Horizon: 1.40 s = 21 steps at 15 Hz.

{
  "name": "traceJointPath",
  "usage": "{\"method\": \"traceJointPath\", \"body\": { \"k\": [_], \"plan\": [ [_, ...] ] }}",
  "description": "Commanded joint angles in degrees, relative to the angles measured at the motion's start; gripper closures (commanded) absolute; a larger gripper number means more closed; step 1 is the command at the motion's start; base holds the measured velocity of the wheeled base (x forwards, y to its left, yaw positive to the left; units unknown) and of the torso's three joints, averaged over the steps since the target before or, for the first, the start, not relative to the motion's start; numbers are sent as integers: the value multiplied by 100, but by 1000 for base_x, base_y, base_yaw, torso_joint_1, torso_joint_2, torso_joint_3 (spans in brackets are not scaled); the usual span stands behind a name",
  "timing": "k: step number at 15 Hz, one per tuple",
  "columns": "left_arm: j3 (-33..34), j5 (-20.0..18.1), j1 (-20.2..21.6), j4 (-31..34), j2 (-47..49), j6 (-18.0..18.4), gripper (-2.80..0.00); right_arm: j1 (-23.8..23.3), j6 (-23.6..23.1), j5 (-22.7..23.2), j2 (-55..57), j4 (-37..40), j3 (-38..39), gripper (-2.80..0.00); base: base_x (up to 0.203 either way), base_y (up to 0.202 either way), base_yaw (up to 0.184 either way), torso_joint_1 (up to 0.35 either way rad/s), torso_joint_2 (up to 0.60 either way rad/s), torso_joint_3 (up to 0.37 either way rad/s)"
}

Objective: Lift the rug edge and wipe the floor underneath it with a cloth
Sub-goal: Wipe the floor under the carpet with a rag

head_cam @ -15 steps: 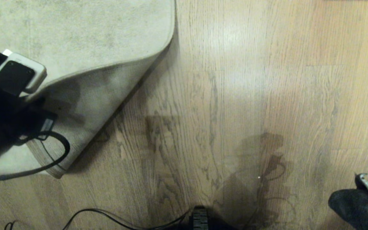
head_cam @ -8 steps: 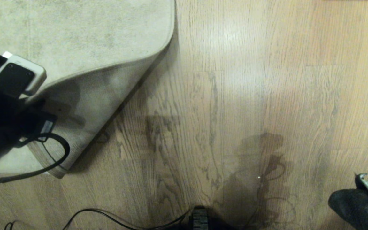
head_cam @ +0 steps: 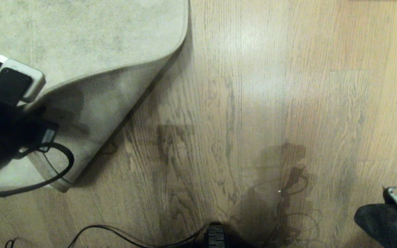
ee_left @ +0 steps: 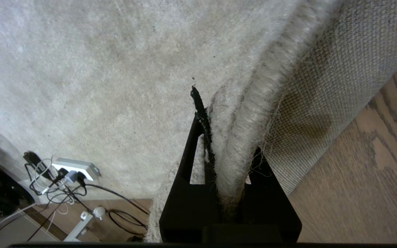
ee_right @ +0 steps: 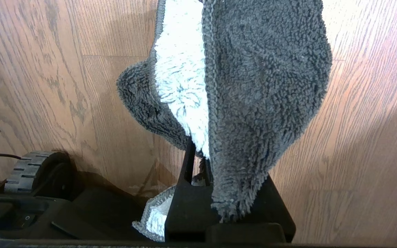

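The pale rug (head_cam: 81,34) covers the upper left of the head view. Its near corner is lifted and folded over, so the woven backing (head_cam: 109,100) shows above the wood floor (head_cam: 253,103). My left gripper (ee_left: 231,137) is shut on the rug edge (ee_left: 240,148), with pile bulging between the black fingers. In the head view that arm (head_cam: 2,117) sits at the left border. The dark grey cloth (ee_right: 260,86), with its pale blue-white part, hangs from my right gripper (ee_right: 219,155), which is shut on it. The cloth (head_cam: 384,220) shows at the head view's bottom right, just above the floor.
A black cable loop (head_cam: 60,165) hangs from the left arm over the folded corner. Another cable (head_cam: 115,230) and a black part of my base (head_cam: 215,237) lie at the bottom edge. A white power strip with tangled leads (ee_left: 76,167) sits on the rug. A base wheel (ee_right: 29,170) is near the cloth.
The left arm has drifted slightly to the left, still holding the rug edge. The fold, the cloth and the right arm stay as they were.
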Motion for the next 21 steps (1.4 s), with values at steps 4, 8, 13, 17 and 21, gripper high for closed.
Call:
{"method": "traceJointPath", "body": {
  "k": [4, 8, 13, 17, 21],
  "plan": [
    [224, -138, 66, -200, 6, 13, 0, 1, -4, 2, 7, -4, 0, 0, 0, 0, 0, 0, 0, 0],
    [241, -130, 66, -200, 14, -14, 0, 1, -4, 2, 7, -4, 0, 0, 0, 0, 0, 0, 0, 0],
    [241, -138, 88, -191, 14, -100, 0, 1, -10, 2, 7, -4, 0, 0, 0, 0, 0, 0, 0, 0],
    [250, -370, 450, -191, 32, -93, 0, 1, -4, 2, 7, -4, 0, 0, 0, 0, 0, 0, 0, 0],
    [382, -420, 497, -200, 41, -92, 0, 1, 5, -6, 7, -13, 0, 0, 0, 0, 0, 0, 0, 0]
  ]
}}
